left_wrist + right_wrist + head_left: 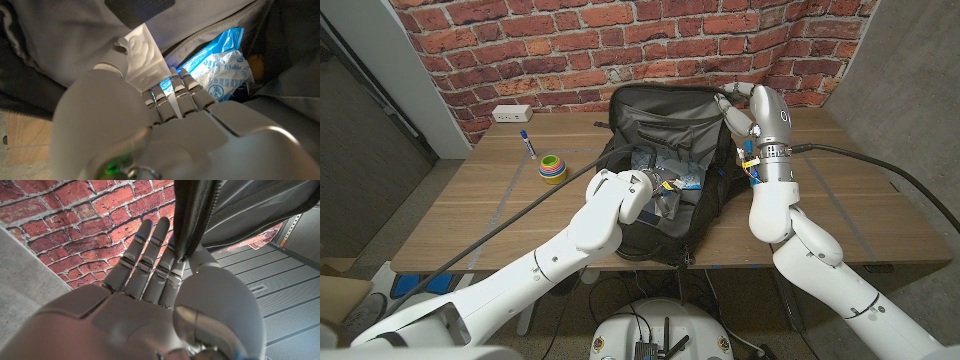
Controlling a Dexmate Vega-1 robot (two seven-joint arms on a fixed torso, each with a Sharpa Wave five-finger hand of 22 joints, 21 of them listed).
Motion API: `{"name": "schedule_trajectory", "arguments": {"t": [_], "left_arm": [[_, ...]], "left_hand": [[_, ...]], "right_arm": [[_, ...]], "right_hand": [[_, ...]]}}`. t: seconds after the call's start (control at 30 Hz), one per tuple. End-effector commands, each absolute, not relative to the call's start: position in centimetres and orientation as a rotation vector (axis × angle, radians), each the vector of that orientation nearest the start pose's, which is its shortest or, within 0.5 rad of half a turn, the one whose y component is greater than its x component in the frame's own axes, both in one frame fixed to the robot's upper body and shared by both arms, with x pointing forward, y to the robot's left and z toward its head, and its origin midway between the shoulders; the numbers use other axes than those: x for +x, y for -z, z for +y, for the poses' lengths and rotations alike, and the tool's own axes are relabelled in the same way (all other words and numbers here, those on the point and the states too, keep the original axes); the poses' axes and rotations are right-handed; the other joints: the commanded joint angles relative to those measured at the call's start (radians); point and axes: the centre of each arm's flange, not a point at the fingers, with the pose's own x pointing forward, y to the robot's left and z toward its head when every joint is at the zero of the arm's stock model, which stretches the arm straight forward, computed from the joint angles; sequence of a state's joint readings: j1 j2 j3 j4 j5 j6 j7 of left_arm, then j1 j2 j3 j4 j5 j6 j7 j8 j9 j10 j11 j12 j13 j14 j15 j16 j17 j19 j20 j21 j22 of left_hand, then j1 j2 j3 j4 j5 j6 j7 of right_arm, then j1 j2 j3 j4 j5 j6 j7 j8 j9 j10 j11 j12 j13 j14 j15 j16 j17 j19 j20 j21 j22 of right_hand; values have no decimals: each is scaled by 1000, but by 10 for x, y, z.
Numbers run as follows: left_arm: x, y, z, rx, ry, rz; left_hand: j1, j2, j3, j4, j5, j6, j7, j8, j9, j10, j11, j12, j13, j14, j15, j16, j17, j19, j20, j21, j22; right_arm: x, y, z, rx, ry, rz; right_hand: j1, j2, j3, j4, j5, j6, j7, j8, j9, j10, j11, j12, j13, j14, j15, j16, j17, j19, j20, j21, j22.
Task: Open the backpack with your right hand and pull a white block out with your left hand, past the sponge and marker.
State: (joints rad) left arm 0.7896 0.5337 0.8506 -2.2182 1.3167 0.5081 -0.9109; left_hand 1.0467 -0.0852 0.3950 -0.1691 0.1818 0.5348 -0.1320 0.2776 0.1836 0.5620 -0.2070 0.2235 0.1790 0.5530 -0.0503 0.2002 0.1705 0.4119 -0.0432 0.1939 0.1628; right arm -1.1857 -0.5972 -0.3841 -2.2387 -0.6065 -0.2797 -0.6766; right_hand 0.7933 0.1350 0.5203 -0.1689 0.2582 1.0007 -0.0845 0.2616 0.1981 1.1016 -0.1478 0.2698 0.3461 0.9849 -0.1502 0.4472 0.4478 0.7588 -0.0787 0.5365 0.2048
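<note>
A black backpack (pixel 665 215) lies open in the middle of the table, its flap (pixel 670 105) lifted toward the brick wall. My right hand (pixel 738 108) holds the flap's edge (pixel 186 225) up, pinched between thumb and fingers (pixel 150 255). My left hand (pixel 658 190) reaches inside the bag. There it has a white ridged block (pixel 145 57) between thumb and fingers (pixel 172 92), not yet gripped. Beyond the fingers lies a blue-and-white plastic packet (pixel 220 70), with something yellowish (pixel 256 65) beside it that I cannot identify.
On the table's far left lie a white power strip (pixel 510 113), a blue marker (pixel 527 143) and a small stack of coloured rings (pixel 552 167). The brick wall (pixel 570 40) stands close behind the backpack. A black cable (pixel 880 165) runs from my right arm.
</note>
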Motion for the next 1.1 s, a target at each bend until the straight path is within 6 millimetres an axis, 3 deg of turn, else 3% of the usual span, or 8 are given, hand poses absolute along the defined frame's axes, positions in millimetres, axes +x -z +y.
{"name": "schedule_trajectory", "arguments": {"t": [0.03, 0.2, 0.47, 0.6, 1.1], "left_arm": [[476, 8, 35, 1851, 193, -437], [477, 7, 35, 1841, 181, -459], [476, 6, 37, 1830, 169, -494], [476, 5, 38, 1818, 164, -511], [470, 0, 44, 1780, 164, -519]], "left_hand": [[31, 0, -25, 2, 2, 65, -3, 9, 4, 75, 3, 4, 3, 65, -177, 2, 3, 21, -163, -3, 4], [63, 23, -53, 5, 7, 179, 1, 22, 5, 179, 1, 0, 4, 165, -183, 7, 6, 49, -162, 0, 6], [109, 51, -65, 1, 11, 276, -11, 24, 2, 276, -3, -3, 8, 274, -188, 16, 11, 83, -162, 3, 8], [136, 63, -79, 2, 10, 354, -14, 26, 3, 363, -2, -2, 11, 357, -190, 21, 13, 110, -161, 6, 9], [156, 72, -86, 2, 11, 403, -11, 26, 4, 419, -1, -4, 12, 405, -192, 19, 14, 122, -163, 4, 10]], "right_arm": [[427, -44, -195, -780, 543, -1119], [427, -44, -195, -781, 543, -1118], [427, -45, -196, -786, 546, -1121], [427, -46, -196, -786, 550, -1120], [430, -50, -195, -792, 549, -1124]], "right_hand": [[0, 13, 7, 2, 7, 9, 1, 6, 4, 11, 3, -2, 2, 12, -67, -2, 4, -3, -130, 7, 0], [0, 12, 7, 2, 7, 9, 2, 5, 5, 9, 2, -4, 4, 12, -67, -3, 5, -4, -130, 10, 0], [-2, 12, 7, 2, 8, 9, 2, 3, 5, 10, 3, -5, 5, 10, -66, -5, 6, -6, -130, 13, 0], [-2, 12, 7, 2, 8, 9, 3, 2, 5, 12, 3, -5, 5, 12, -66, -5, 7, -6, -130, 14, 0], [0, 12, 9, 1, 8, 10, 0, 0, 5, 10, 1, -9, 6, 12, -68, -7, 10, -9, -130, 20, -1]]}}
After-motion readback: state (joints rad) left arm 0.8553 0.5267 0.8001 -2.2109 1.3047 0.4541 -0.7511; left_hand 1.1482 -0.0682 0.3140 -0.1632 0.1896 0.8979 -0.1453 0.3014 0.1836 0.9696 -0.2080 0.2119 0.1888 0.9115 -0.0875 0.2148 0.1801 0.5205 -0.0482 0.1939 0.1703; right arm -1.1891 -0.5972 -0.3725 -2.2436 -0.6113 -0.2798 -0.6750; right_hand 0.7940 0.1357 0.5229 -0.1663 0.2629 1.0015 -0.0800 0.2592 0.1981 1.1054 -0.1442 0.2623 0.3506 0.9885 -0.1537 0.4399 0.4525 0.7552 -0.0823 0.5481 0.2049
